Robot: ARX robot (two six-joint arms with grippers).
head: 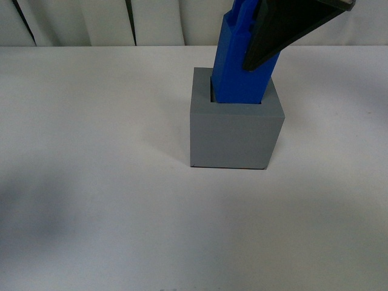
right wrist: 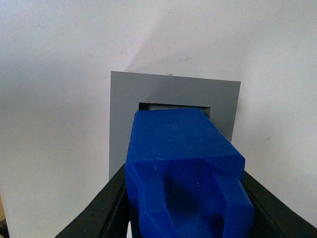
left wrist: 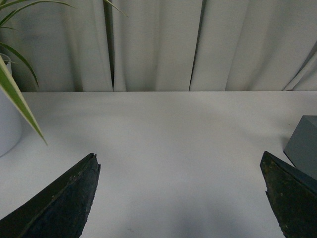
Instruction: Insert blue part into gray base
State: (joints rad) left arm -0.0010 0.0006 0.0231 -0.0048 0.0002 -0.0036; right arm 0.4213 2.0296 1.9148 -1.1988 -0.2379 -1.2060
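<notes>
The gray base stands on the white table at centre. The blue part leans slightly, its lower end inside the base's square recess. My right gripper is shut on the blue part's upper end, coming in from the top right. From the right wrist, the blue part fills the space between the black fingers, with the gray base beneath it and a strip of recess showing beside it. My left gripper hangs open over bare table; a corner of the gray base shows at the edge.
White curtains hang behind the table's far edge. A plant with striped green leaves in a white pot stands at the table's side in the left wrist view. White tabletop surrounds the base.
</notes>
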